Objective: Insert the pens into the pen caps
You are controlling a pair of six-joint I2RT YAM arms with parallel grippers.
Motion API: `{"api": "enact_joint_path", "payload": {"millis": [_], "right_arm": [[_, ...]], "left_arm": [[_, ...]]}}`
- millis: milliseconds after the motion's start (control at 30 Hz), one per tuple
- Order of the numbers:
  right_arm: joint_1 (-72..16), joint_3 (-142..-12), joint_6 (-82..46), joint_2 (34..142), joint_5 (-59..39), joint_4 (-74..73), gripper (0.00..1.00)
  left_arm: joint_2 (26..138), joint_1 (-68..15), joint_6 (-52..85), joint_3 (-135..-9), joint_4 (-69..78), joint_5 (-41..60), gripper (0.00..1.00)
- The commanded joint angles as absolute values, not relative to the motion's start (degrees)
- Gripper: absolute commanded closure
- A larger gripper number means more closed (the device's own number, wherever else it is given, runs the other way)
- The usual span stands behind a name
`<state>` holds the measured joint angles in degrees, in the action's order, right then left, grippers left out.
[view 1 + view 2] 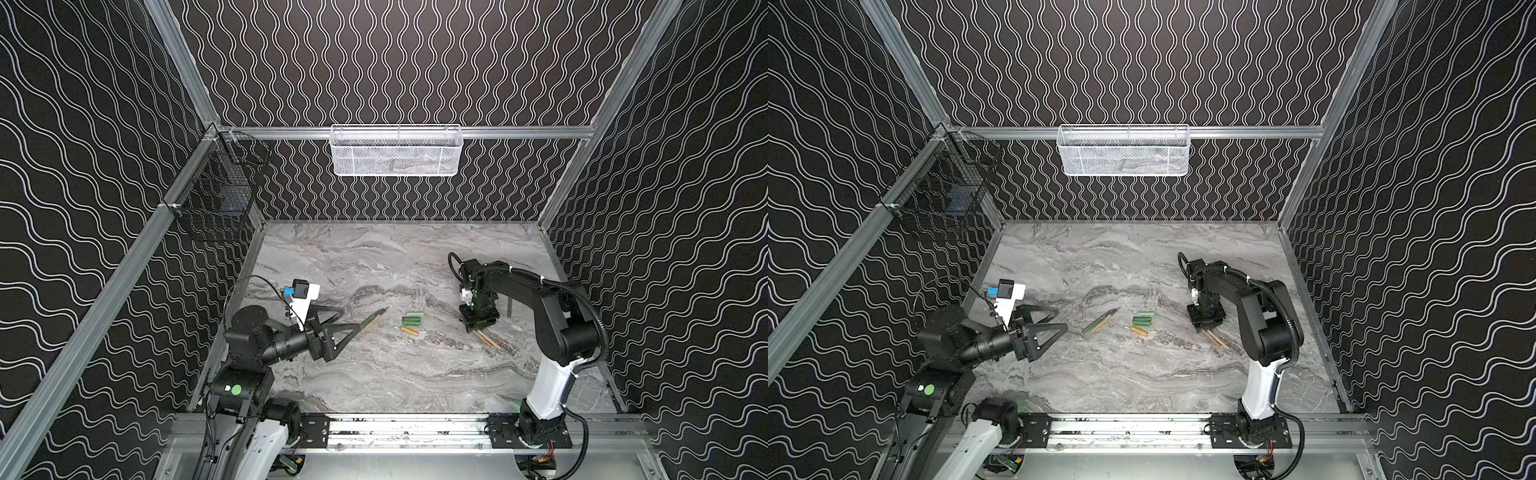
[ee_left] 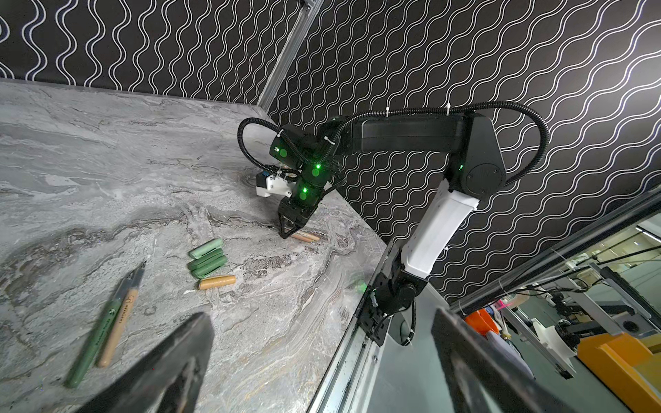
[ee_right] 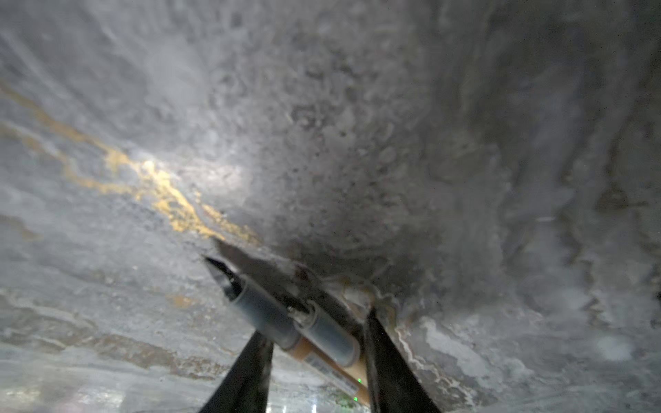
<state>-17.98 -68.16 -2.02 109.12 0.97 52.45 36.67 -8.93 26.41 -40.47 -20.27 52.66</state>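
Pens [image 3: 266, 313] lie between jaws of right tool [image 3: 316, 327].

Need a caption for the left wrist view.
Right gripper straddles two orange pens on the marble table; green caps, one orange cap and two more pens lie nearby.

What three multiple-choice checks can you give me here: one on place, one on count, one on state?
1. The caps lie: A) between the left pens and the right pens; B) left of every pen; C) right of every pen.
2. Green caps number: A) one; B) three; C) five.
3. The left end effector is: A) open, empty; B) shut on a pen; C) shut on a cap.
Answers: A, pens flank them in both top views; B, the left wrist view shows three beside one orange cap; A, its jaws stand wide apart, nothing between.
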Motion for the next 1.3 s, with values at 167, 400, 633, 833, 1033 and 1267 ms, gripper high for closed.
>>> {"api": "enact_joint_path", "payload": {"millis": [167,400,633,833,1033,1267], "right_arm": [[-17.7,-62.7,-2.3,100.9,-6.4,33.0,0.46],[-17.8,-62.9,-2.1,88.1,-7.4,35.4,0.40],[-18.0,-57.6,-8.1,75.5,-17.3,27.3,0.01],[-18.1,-53.3,-6.7,78.1,-19.4,25.4,0.01],[-18.2,-50.4,-7.1,75.3,-9.1,32.0,0.07],[-18.1,-51.8,-15.2,79.8,4.8,40.4,0.31]], "left_arm": [[37.8,-7.9,25.5,-40.5,-18.9,52.4,0.01],[38.6,-7.5,25.6,-40.5,-18.9,52.0,0.01],[39.6,-7.0,25.5,-40.4,-19.0,51.5,0.01],[38.5,-6.8,25.4,-40.4,-19.7,50.1,0.02],[39.6,-6.7,25.3,-40.5,-19.6,50.3,0.01],[39.8,-6.1,25.7,-40.3,-19.0,51.0,0.01]]}}
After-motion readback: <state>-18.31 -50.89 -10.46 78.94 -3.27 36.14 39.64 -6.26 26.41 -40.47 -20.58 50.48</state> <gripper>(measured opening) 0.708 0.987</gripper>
